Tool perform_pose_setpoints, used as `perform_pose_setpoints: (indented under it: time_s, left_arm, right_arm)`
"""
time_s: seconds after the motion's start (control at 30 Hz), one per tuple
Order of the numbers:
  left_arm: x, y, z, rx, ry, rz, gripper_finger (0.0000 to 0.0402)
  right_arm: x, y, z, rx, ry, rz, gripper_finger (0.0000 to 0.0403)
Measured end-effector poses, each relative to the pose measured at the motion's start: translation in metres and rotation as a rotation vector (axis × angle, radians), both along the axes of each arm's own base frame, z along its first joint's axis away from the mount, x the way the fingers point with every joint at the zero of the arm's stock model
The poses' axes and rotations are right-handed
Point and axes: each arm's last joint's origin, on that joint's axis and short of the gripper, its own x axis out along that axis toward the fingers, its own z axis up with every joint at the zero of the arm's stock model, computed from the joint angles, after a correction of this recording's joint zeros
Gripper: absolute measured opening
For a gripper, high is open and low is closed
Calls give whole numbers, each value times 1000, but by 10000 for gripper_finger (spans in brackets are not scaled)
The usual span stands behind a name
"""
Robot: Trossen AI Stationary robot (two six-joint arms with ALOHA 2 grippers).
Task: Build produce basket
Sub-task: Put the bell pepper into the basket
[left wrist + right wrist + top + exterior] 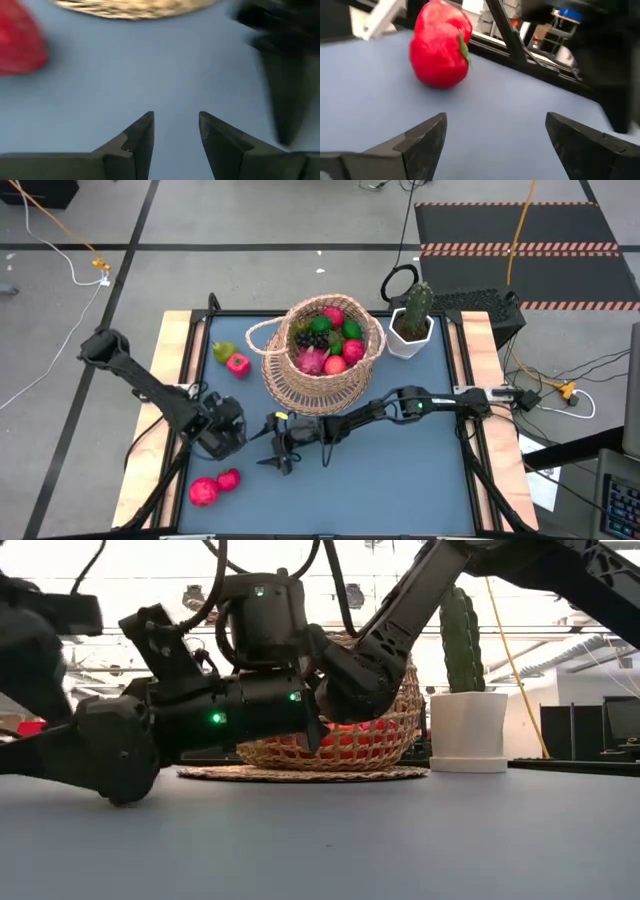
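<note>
Produce [325,340] already fills much of the large round tan woven wicker basket [300,380], which stands at the far middle of the blue-grey worktop [400,480]. Reds, greens and a dark bunch are heaped inside it. The basket sits centrally, so either arm can reach it from its own side.

Four pieces lie outside the basket. A yellow-green toy pear [221,351] and a pink-red toy fruit [238,364] rest just left of the basket. A larger red toy fruit [203,492] and a smaller red one [229,478] sit side by side at the near left. By that count the task looks well along but unfinished.

The right arm [440,402] stretches low across the worktop from the right, passing near of the basket, with its wrist turned toward the near left. Its jaws are spread wide and hold nothing. A glossy red toy fruit with a green leaf [440,47] lies ahead of them and clear of both tips. It is probably one of the near-left pair. That wide spread suits a round fruit, and the low reach would put the tips level with it.

The left arm [150,385] also lies low, close beside the right arm's wrist. Its jaws are partly parted, empty, and aimed at bare worktop short of the basket's foot. It is moving quickly, but the two wrists are crowded together and could bump.

A green cactus in a white hexagonal pot [410,340] stands right of the basket, apart from the work.
</note>
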Motion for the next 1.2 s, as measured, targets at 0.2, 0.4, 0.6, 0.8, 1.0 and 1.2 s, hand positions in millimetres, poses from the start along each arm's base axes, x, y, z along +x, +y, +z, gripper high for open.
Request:
perform_pose_setpoints:
  time_s: [0.2, 0.4, 0.6, 0.8, 1.0, 1.2]
  left_arm:
    - [-13, -28, -3, -145, 50, -219, 156]
    - [-15, -52, 2, -281, -36, -357, 156]
    - [-11, -34, 3, -58, -87, -281, 156]
    - [-9, 4, 13, 48, -27, -38, 157]
    - [-2, 43, 31, 180, -136, 197, 187]
    - [3, 86, 36, 244, -90, 385, 247]
  right_arm:
    - [-1, 7, 7, 69, -52, 101, 336]
    - [-5, 25, 9, 108, -52, 153, 336]
    - [-5, 28, 7, -7, -65, -7, 336]
    - [-9, 17, 5, -127, 173, -179, 336]
    - [-37, 11, 9, -129, 276, -198, 332]
    - [-65, -13, 3, 17, 125, -224, 321]
